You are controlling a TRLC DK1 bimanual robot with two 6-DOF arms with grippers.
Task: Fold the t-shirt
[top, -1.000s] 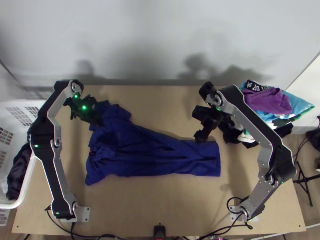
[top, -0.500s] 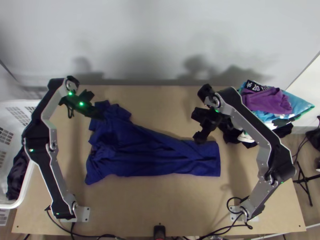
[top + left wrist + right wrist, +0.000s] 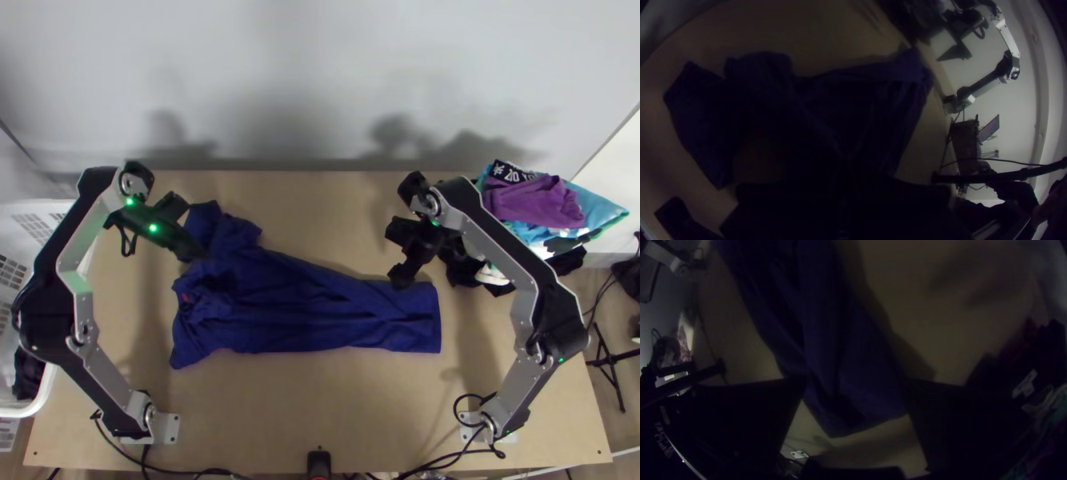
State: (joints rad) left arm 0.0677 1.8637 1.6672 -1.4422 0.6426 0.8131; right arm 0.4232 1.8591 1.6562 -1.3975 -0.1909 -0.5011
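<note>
A dark blue t-shirt (image 3: 320,308) lies lengthwise across the table, narrow and creased, with a bunched left end and a flatter right end. At its upper left part is my left gripper (image 3: 194,250); in the left wrist view the fingers of the left gripper (image 3: 842,184) are together, with folds of the t-shirt (image 3: 853,111) running to them. Over the upper edge near the right end is my right gripper (image 3: 402,278). In the right wrist view, the right gripper (image 3: 854,384) has its fingers wide apart above the t-shirt (image 3: 853,395).
A pile of clothes (image 3: 536,204), purple, light blue and black, sits at the table's upper right. The white basket (image 3: 50,384) with dark cloth inside stands at the left edge. Bare tabletop (image 3: 320,400) stretches below the t-shirt, with cables along the near edge.
My left arm has swung left, its gripper shifting only slightly in the picture. Cloth around the collar has shifted, baring a small red patch. The right gripper has hardly moved.
</note>
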